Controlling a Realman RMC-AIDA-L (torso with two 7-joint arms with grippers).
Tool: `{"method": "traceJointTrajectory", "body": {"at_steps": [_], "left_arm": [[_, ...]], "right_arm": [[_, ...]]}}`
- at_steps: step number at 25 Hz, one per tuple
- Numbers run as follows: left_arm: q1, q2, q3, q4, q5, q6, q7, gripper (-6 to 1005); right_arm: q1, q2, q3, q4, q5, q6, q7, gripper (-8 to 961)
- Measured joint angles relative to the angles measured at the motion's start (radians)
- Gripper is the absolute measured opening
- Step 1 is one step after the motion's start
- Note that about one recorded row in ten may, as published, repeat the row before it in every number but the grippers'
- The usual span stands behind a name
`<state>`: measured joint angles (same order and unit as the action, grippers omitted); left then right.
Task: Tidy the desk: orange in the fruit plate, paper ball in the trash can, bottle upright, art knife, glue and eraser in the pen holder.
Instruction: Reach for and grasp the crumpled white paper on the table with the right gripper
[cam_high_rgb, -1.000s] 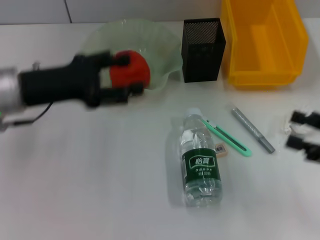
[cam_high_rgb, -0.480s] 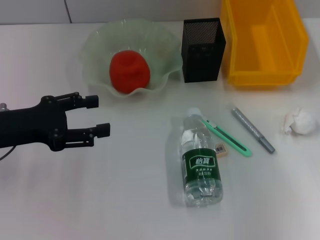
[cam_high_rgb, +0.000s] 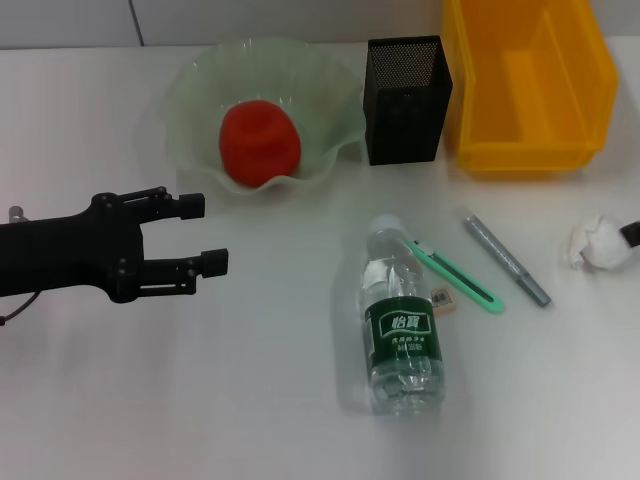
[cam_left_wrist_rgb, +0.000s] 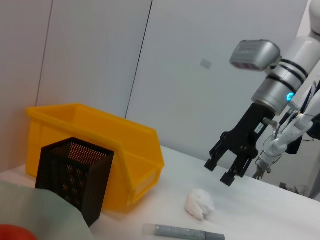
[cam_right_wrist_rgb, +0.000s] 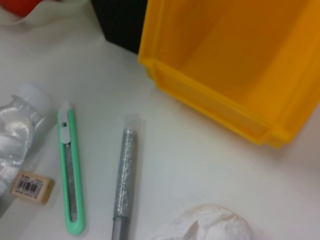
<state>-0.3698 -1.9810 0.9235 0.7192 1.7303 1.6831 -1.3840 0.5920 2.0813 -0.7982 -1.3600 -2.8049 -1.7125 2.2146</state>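
Note:
The orange (cam_high_rgb: 259, 142) lies in the pale green fruit plate (cam_high_rgb: 190, 90). My left gripper (cam_high_rgb: 203, 235) is open and empty, in front of the plate to its left. The bottle (cam_high_rgb: 400, 320) lies on its side. The green art knife (cam_high_rgb: 455, 275), the eraser (cam_high_rgb: 444, 300) and the grey glue stick (cam_high_rgb: 505, 260) lie to its right. The paper ball (cam_high_rgb: 598, 243) sits at the right edge. My right gripper (cam_left_wrist_rgb: 219, 172) is open just above and beyond the ball (cam_left_wrist_rgb: 200, 204); only its tip (cam_high_rgb: 632, 233) shows in the head view.
The black mesh pen holder (cam_high_rgb: 405, 98) stands between the plate and the yellow bin (cam_high_rgb: 530, 80) at the back right. The right wrist view shows the bin (cam_right_wrist_rgb: 235, 65), glue stick (cam_right_wrist_rgb: 122, 185), knife (cam_right_wrist_rgb: 70, 175), eraser (cam_right_wrist_rgb: 31, 186) and paper ball (cam_right_wrist_rgb: 205, 225).
My left gripper let go of the orange in the plate and pulled back toward the front left. My right gripper left the head view, then its tip came back beside the paper ball.

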Motion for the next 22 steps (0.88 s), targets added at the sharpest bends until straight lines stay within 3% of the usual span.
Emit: {"method": "traceJointTrajectory", "body": {"at_steps": [13,22], "left_arm": [[0.002,-0.005,0.001,-0.004,0.011,-0.024,0.005,831],[-0.001,-0.009,0.006,-0.004,0.011,-0.036,0.005,831]], "right_arm": [[0.004,-0.001,-0.095,0.136,-0.004,0.147,0.006,825],[0.036,-0.003,-0.107,0.264,-0.004,0.24,0.0,825]]}}
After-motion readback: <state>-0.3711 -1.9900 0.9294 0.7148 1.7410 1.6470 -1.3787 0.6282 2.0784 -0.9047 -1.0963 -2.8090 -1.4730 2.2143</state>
